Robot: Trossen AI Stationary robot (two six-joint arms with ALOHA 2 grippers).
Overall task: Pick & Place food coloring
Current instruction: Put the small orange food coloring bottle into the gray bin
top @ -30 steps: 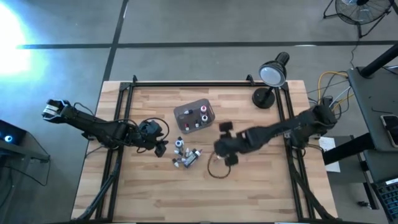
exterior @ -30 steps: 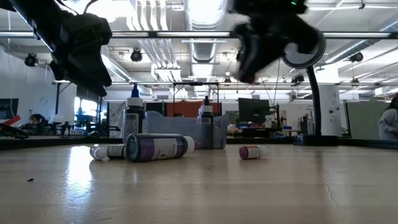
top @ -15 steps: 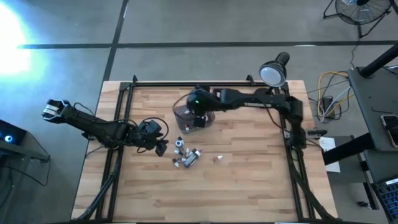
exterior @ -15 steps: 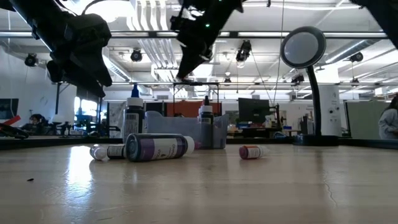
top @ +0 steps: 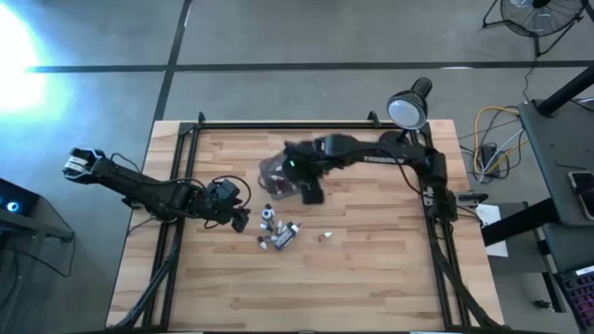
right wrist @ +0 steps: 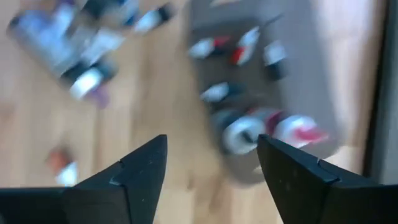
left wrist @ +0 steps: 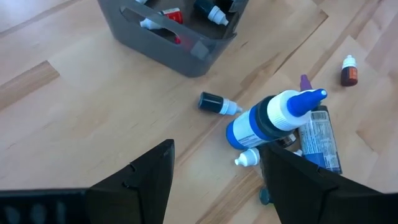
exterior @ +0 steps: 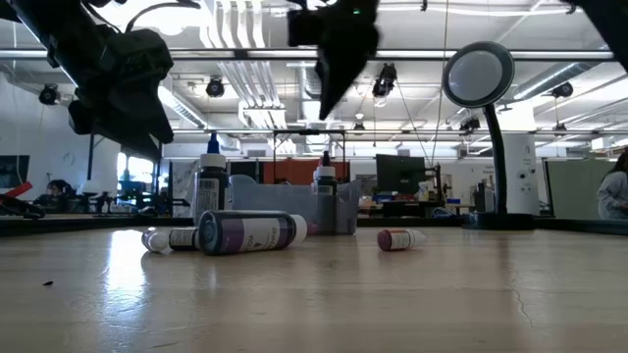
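Several small food coloring bottles (top: 278,232) lie or stand loose on the wooden table near its middle. One blue-capped bottle (left wrist: 273,118) stands upright among them, and one tiny red-brown bottle (top: 325,237) lies apart to the right. More bottles sit inside the grey square tub (top: 271,170) just beyond. My right gripper (top: 306,188) hangs open above the tub's near right part, with nothing between its fingers (right wrist: 211,138). My left gripper (top: 239,215) hovers open left of the loose bottles, empty (left wrist: 217,146).
A round-headed desk lamp (top: 404,116) stands at the far right corner. Black frame rails (top: 176,186) run along the table's left, right and far edges. Bare wood lies along the near half of the table. A person (exterior: 616,196) shows far off in the room.
My right gripper has swung from beside the lone red-brown bottle, right of the loose cluster, toward the far edge and the left. It came over the tub, then drifted slightly back toward the near edge. The loose bottles have stayed where they were.
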